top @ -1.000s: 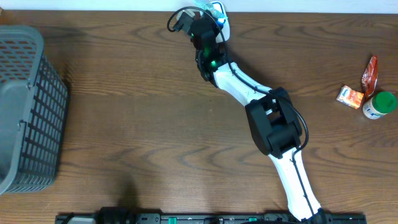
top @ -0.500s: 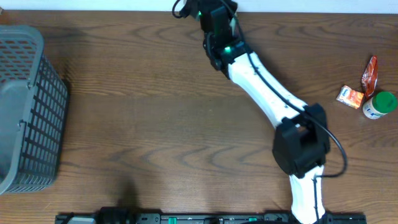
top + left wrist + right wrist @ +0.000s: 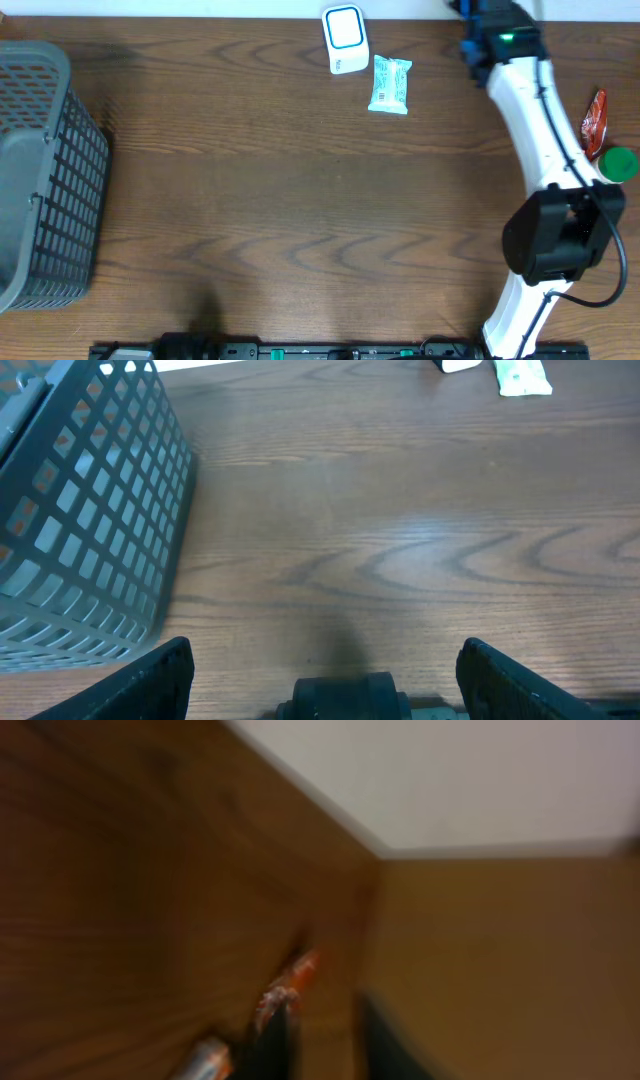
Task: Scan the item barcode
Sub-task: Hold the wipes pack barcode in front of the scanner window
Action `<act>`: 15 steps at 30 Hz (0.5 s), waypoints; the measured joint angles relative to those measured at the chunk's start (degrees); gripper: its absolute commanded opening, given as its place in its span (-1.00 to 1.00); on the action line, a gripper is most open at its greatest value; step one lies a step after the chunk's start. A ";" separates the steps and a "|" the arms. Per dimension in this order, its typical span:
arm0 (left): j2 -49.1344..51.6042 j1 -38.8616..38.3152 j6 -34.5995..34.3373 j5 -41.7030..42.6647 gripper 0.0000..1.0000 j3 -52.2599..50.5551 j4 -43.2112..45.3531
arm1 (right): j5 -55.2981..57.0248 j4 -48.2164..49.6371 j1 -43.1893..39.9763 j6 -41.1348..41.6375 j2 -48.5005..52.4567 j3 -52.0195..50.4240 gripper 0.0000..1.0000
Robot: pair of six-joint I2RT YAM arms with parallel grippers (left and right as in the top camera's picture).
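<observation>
Packet of teal-and-white plastic lies flat near the table's far edge, just beside a white handheld scanner with a blue-rimmed face. Bare brown wooden table spreads wide toward the grey plastic lattice basket at the left edge. Left gripper hangs at the near edge, jaws spread, empty. Right gripper sits at the far edge, apart from the packet; blur hides its jaws, so I cannot tell.

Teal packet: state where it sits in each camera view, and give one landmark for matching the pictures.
Overhead: the teal packet lies near the top, right of centre, on the table.
Left wrist: the teal packet is at the top edge, right of centre.
Right wrist: not in it; the picture is blurred.
Shared landmark: the white scanner, just left of the packet in the overhead and left wrist views.
</observation>
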 measured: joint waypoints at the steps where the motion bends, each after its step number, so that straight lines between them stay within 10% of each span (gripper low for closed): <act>1: 0.00 0.00 0.00 0.00 0.68 0.00 0.00 | -3.43 -1.22 -0.98 2.27 -0.02 0.00 0.90; 9: 0.00 0.00 0.00 0.02 0.68 0.00 0.00 | -36.74 -2.86 -0.46 20.70 2.60 0.04 0.98; 15: 0.00 0.00 0.00 0.00 0.68 0.00 0.00 | -36.06 0.59 3.23 29.20 12.66 0.04 0.98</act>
